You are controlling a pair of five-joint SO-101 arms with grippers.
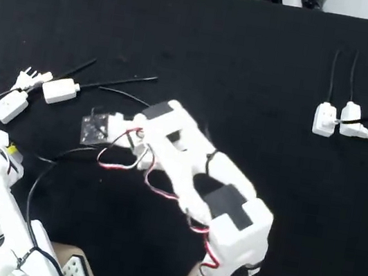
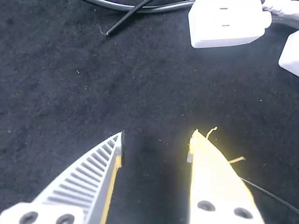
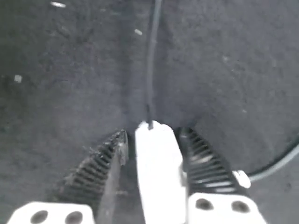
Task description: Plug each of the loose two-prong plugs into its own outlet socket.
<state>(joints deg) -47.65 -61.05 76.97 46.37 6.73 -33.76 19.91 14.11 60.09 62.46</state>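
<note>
Black cloth table (image 1: 268,46) lies beneath the left gripper (image 2: 156,135), near left, fingers spread and empty. Farther in, the right gripper (image 3: 153,133) closes around a white plastic plug (image 3: 159,177) on a black cord (image 3: 150,70); beyond, a white outlet socket block (image 1: 60,90).

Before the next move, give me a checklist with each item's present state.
1. Grip: right gripper still closing on white plug: not yet ok.
2. Which way the white plug's prongs face: cannot tell, they are hidden.
3. The left gripper is open with nothing in it, over bare cloth: ok.
4. White block with two slots lies ahead of the left gripper, nothing in between: ok.
5. Plug and socket pair on the table's right side is joined: ok.
6. Two-prong plug lies loose, prongs bare: not ok.
</note>
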